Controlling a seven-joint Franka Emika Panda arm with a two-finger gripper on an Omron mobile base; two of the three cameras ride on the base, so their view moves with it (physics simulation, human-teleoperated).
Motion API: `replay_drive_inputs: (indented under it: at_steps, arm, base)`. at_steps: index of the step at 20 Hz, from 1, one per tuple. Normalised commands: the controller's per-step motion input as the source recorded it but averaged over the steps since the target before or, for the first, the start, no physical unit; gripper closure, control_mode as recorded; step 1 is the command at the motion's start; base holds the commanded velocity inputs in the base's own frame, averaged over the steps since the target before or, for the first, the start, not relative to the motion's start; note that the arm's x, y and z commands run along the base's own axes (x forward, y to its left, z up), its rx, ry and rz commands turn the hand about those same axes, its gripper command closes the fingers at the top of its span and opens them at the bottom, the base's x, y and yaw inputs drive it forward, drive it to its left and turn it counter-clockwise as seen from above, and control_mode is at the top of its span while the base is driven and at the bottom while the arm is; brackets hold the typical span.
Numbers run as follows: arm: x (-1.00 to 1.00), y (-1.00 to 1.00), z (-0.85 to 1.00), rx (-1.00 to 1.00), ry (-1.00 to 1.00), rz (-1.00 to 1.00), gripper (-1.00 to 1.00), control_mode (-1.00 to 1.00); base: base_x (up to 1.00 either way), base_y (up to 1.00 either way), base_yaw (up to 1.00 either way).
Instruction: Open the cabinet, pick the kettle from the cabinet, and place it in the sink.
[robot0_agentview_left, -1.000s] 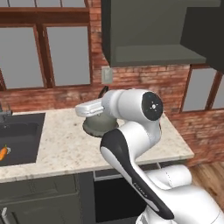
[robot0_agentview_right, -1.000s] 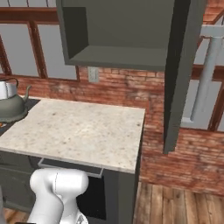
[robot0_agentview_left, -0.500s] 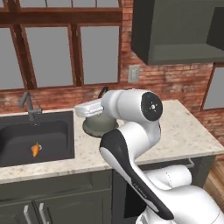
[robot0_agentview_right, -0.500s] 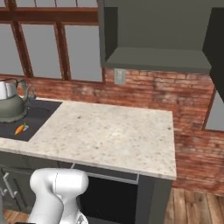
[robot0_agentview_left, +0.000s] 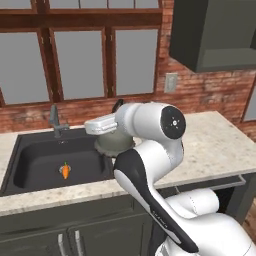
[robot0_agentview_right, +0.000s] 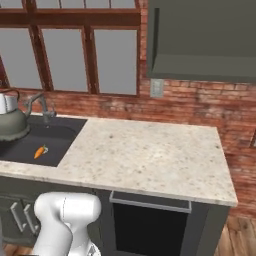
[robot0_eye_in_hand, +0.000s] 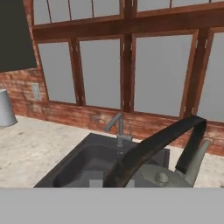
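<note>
view swung sinkward, tool (robot0_agentview_left: 111, 131) clamped on kettle (robot0_agentview_left: 114, 142)

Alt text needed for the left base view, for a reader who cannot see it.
The white arm holds the grey kettle by its handle above the right end of the dark sink, gripper shut. A small orange carrot lies in the basin, with the faucet behind.

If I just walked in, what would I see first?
The big white robot arm carrying a grey kettle by its dark handle, right at the edge of the dark sink. Next, a little orange carrot lying in the bottom of that sink, below the metal faucet and the big windows.
</note>
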Motion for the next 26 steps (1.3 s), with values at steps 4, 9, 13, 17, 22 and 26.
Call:
replay_drive_inputs:
  at_steps: [4, 9, 13, 17, 22, 26]
  arm:
    - [0.00, 0.00, 0.00, 0.00, 0.00, 0.00, 1.00, 1.00]
    - [0.00, 0.00, 0.00, 0.00, 0.00, 0.00, 1.00, 1.00]
    - [0.00, 0.00, 0.00, 0.00, 0.00, 0.00, 1.00, 1.00]
    - [0.00, 0.00, 0.00, 0.00, 0.00, 0.00, 1.00, 1.00]
    - [0.00, 0.00, 0.00, 0.00, 0.00, 0.00, 1.00, 1.00]
    - [0.00, 0.00, 0.00, 0.00, 0.00, 0.00, 1.00, 1.00]
  base:
    - [0.01, 0.54, -0.14]
    - [0.02, 0.43, -0.07]
    - [0.00, 0.54, -0.03]
    - [-0.01, 0.49, 0.00]
    - [-0.10, 0.46, -0.02]
    - [-0.29, 0.35, -0.08]
